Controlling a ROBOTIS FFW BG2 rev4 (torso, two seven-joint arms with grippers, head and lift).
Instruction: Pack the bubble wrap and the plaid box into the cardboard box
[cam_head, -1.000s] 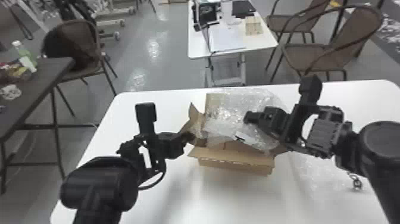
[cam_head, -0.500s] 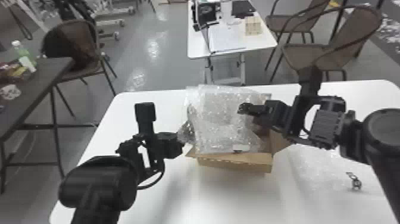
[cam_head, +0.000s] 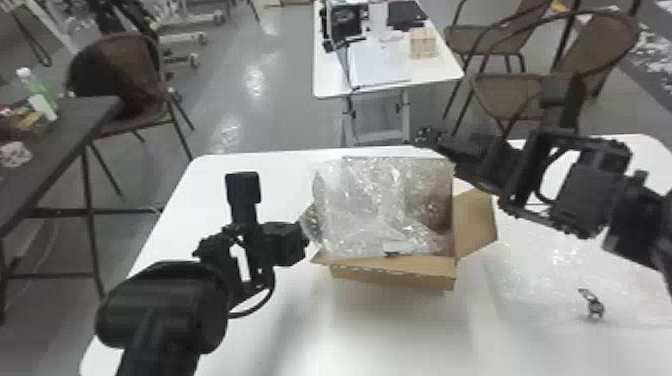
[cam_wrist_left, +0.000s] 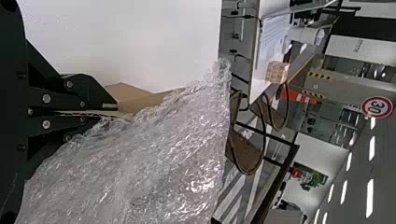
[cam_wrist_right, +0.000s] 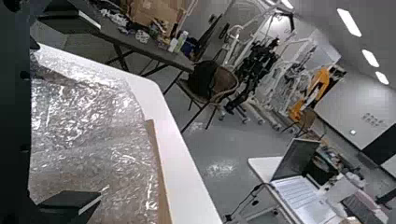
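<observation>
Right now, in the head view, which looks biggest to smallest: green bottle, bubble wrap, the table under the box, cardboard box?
1. Table
2. Cardboard box and bubble wrap: too close to rank, as the wrap covers much of the box
3. Green bottle

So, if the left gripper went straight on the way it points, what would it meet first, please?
Most likely the bubble wrap, bulging just ahead of the left gripper, whose fingers pinch a box flap; the exact gap is unclear.
</observation>
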